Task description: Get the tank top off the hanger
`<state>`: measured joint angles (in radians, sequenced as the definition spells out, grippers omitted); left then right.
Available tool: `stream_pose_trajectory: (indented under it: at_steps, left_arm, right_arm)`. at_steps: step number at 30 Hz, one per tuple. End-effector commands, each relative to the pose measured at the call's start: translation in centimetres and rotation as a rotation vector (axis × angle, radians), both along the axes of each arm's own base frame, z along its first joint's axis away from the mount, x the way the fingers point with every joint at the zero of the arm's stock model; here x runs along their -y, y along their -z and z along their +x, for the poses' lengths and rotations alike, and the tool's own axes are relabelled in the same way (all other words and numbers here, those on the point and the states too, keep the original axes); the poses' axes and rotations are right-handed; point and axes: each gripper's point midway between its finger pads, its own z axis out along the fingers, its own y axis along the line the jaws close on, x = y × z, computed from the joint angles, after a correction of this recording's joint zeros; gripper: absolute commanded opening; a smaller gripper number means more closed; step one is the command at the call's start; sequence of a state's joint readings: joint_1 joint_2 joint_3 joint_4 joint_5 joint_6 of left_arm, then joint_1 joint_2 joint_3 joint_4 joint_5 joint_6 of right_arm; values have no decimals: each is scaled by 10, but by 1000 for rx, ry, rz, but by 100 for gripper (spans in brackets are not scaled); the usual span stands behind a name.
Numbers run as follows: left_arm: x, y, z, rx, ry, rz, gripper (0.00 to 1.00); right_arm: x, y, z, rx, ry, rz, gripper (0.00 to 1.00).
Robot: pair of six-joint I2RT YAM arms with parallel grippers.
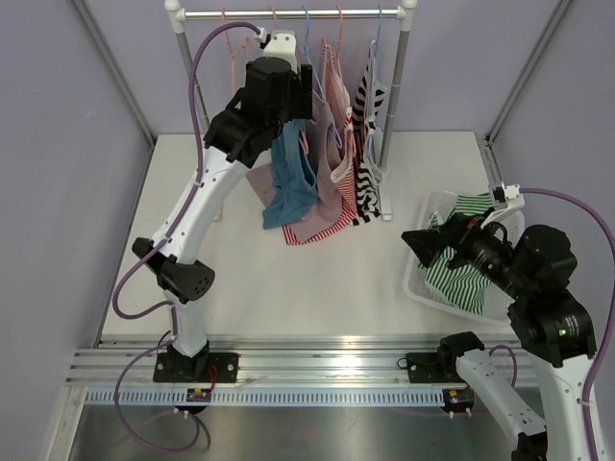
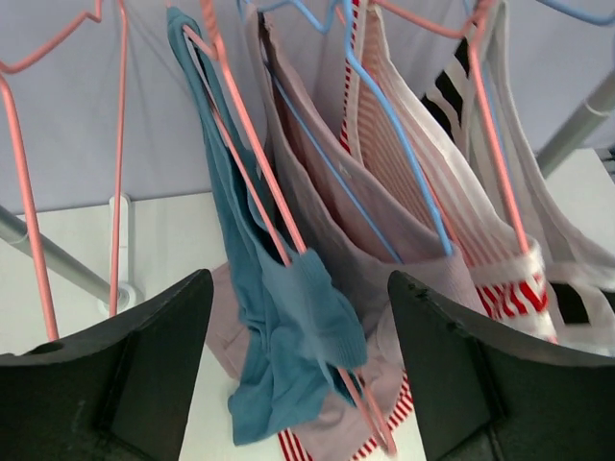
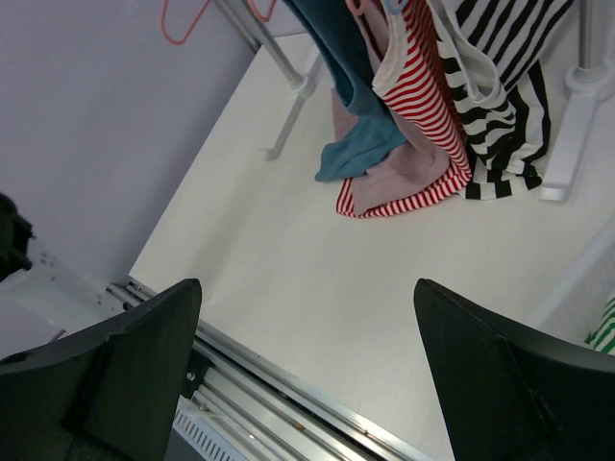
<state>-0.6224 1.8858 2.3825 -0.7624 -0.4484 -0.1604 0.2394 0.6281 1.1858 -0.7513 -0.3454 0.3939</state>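
Teal tank top [image 2: 288,317] not off its pink hanger [image 2: 252,144] yet
Left gripper [image 2: 298,384] jaws wide open facing it, gripping nothing; right gripper [image 3: 307,384] open too, by the basket [image 1: 411,284].

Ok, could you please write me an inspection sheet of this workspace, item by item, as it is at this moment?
Surface: white table; garment hems rest on it under the rack.
Job's things: blue tank top on its pink hanger, hung from the rack.
Clutter: mauve top, red-striped top and black-striped top on neighbouring hangers; white basket holding a green-striped garment.
Grippers: left hand open, one finger on each side of the blue tank top; right hand open, over the basket, holding nothing.
Cables: left purple cable and right purple cable loop along the arms.
Surroundings: grey walls; metal rail at the near edge.
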Motion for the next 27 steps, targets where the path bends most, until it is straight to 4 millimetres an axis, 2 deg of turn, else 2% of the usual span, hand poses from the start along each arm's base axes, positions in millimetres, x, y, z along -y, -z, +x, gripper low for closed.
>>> stream_pose_trajectory:
  at_steps: [1, 6, 9, 10, 16, 17, 19, 20, 26, 27]
  left_arm:
    - [-20, -30, 29, 105, -71, -77, 74]
    - [-17, -13, 52, 84, -55, -100, 56]
    - [-18, -12, 60, 93, -38, -109, 49]
    - [-20, -11, 64, 93, -43, -113, 40]
    - [-30, -22, 69, 123, -47, -134, 25]
    - [-30, -22, 69, 120, -38, -139, 17]
    - [-35, -22, 70, 120, -44, -140, 10]
    - [-35, -25, 68, 124, -34, -138, 4]
    - [-41, -51, 54, 176, -19, -147, 0]
    - [-45, -63, 47, 198, -19, -157, 0]
  right_arm:
    - [-14, -12, -14, 28, -108, 32, 99]
    - [-15, -10, -21, 29, -130, 27, 99]
    - [-13, -8, -21, 25, -124, 9, 99]
    - [-13, -7, -21, 20, -122, 3, 100]
    - [-14, -5, -19, 15, -130, -1, 99]
    - [-15, -5, -17, 11, -131, 0, 100]
    - [-15, -4, -17, 10, -131, 0, 99]
    - [-15, -3, -16, 8, -130, -2, 99]
    - [-17, -5, -12, 8, -134, 1, 99]
    - [-17, -6, -13, 12, -134, 2, 100]
